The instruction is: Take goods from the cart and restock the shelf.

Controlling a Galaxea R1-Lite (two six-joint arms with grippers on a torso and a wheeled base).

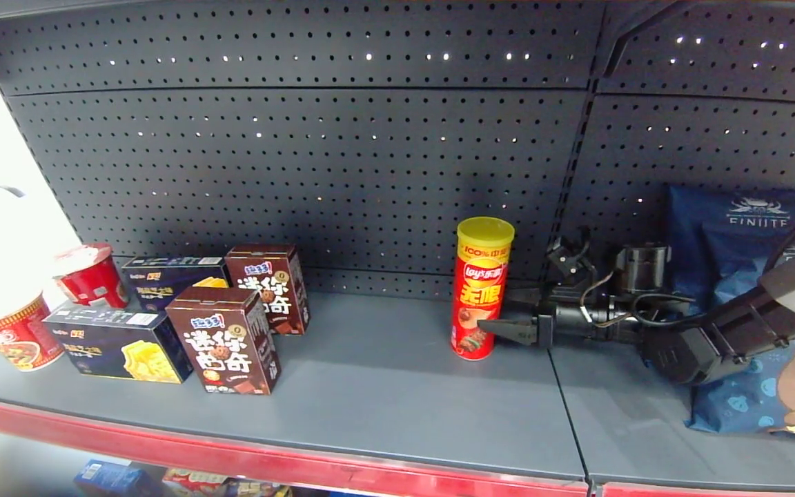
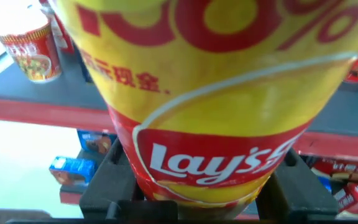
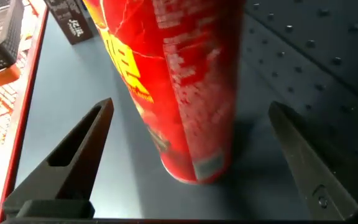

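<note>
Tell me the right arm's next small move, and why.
Probably close the right gripper on the red chip can: it stands upright on the shelf, and the right wrist view shows the fingers open, clear of it on both sides, so it looks ready to grasp.

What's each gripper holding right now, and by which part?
Left gripper clamps a yellow-and-red cylindrical can by its sides. Right gripper is open around the red yellow-lidded can, holding nothing.
</note>
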